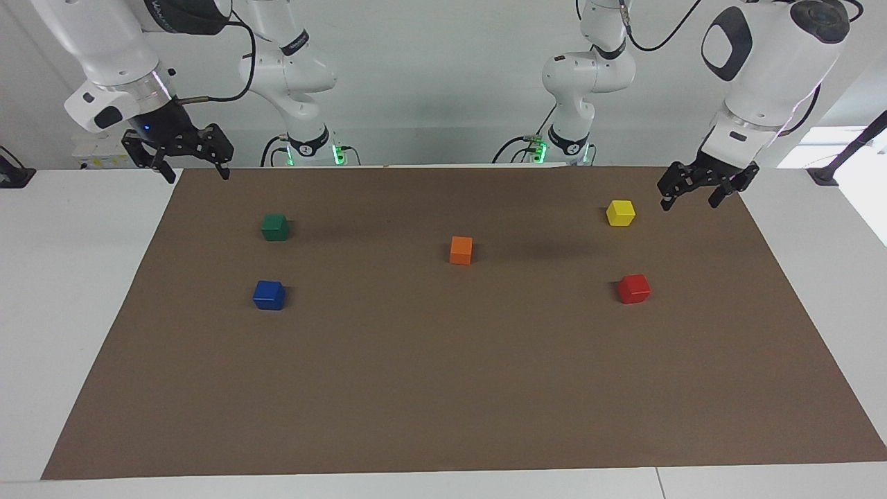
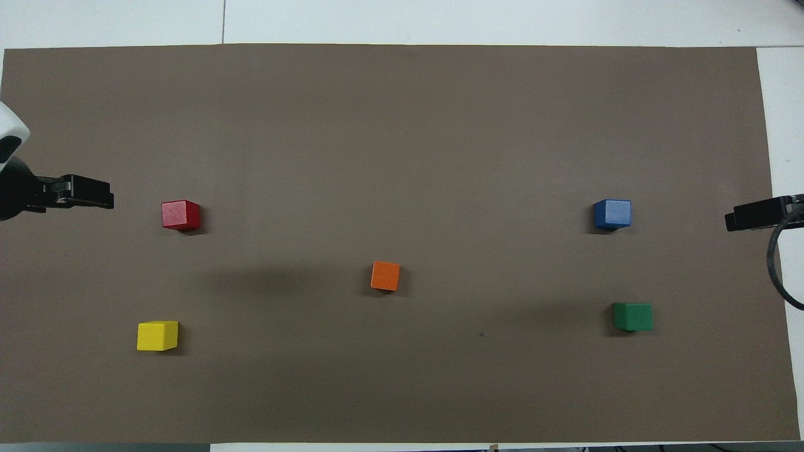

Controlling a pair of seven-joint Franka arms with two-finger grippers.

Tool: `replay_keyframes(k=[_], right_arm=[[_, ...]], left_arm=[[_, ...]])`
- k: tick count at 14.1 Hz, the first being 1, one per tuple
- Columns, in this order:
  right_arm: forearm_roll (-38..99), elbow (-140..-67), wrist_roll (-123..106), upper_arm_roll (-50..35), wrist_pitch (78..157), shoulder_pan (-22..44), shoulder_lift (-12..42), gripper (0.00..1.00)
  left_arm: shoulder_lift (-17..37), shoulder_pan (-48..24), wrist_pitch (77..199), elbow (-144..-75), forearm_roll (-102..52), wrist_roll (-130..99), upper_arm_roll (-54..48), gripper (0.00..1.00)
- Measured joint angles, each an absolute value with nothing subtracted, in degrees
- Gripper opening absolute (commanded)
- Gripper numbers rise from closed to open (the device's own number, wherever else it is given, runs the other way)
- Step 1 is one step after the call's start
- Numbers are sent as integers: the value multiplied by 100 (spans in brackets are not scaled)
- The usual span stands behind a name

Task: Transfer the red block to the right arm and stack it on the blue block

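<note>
The red block sits on the brown mat toward the left arm's end, and it also shows in the overhead view. The blue block sits toward the right arm's end, also in the overhead view. My left gripper is open and empty, raised over the mat's edge at the left arm's end, apart from the red block; it shows in the overhead view too. My right gripper is open and empty, raised over the mat's edge at the right arm's end, and waits.
A yellow block lies nearer to the robots than the red block. A green block lies nearer to the robots than the blue block. An orange block sits mid-mat. The brown mat covers the white table.
</note>
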State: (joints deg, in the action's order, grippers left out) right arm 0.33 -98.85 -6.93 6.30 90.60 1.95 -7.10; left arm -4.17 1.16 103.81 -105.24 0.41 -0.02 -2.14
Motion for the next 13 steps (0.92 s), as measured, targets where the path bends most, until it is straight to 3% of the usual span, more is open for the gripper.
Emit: replay_keyframes(k=[4,13], right_arm=[[45,-9901,-693,630,9060,195,-710,100],[2139,-10976,-1109,586,9957,239,-537,100]], left_arm=[[-364,116,11110,-11286,40,-1,-229,100],[833,116,12844,-11751,46,17,-235,93]])
